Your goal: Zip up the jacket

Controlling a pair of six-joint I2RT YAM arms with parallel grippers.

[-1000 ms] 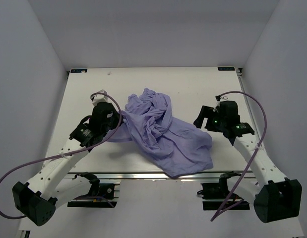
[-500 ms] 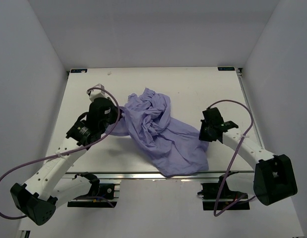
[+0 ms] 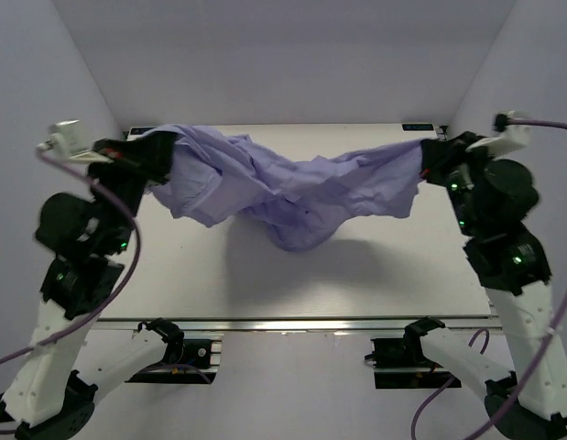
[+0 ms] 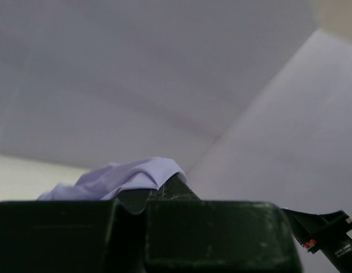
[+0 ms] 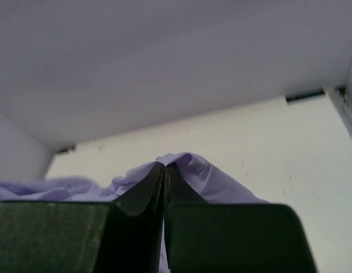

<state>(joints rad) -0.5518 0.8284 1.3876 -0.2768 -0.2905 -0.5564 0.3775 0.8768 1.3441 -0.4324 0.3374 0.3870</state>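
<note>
Clamped tight on the jacket [image 3: 292, 192] with left gripper [image 3: 159, 158] and right gripper [image 3: 428, 158], one at each end; held stretched, sagging mid-span, above the table [image 3: 356, 284].

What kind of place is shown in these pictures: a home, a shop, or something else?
Probably a robot test cell in a laboratory: a white table enclosed by plain white walls, with two white robot arms mounted at a metal rail, holding a thin lavender fabric jacket between them.
</note>
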